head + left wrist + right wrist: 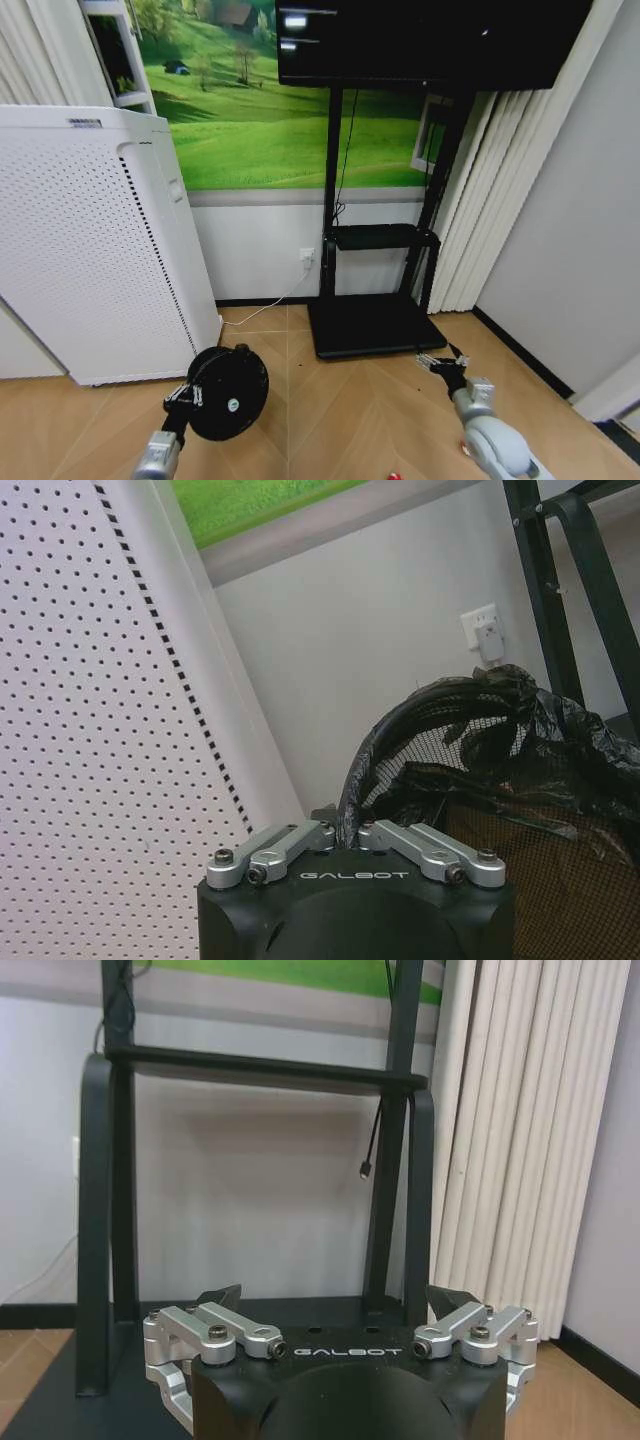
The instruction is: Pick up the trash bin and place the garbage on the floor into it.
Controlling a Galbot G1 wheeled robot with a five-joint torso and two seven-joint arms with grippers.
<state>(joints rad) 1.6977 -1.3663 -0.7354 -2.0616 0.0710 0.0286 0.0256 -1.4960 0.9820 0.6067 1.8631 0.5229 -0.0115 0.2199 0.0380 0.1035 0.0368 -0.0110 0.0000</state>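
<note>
Wood-plank floor (340, 400) runs up to a white wall under a green meadow mural, with a black TV stand (372, 325) planted on its flat base in the middle and pleated curtains (480, 200) to the right of it. At the left a tall white perforated appliance (90, 240) stands against the wall, and the bin (228, 392) sits low just in front of its near corner, tipped with its black underside showing in the head view and its black liner bunched over the rim in the left wrist view. The left pincer (183, 397) is at the bin's left edge, and in the left wrist view its fingers (290, 842) are drawn narrow on the rim and liner (352, 792), a hold at the lip that I judge lets the bin hang open-mouthed for carrying. The right pincer (437, 362) hovers well apart over bare floor near the stand's base, its jaws spread wide and empty, probably kept ready for the litter. A small red scrap (394, 476) shows at the head view's lower edge, between the two arms; I cannot tell what it is. Open floor lies between the bin and the stand, so there is room to swing toward the middle, but the appliance crowds the bin's left and rear, and the stand's base plate is a raised edge to keep clear of.
</note>
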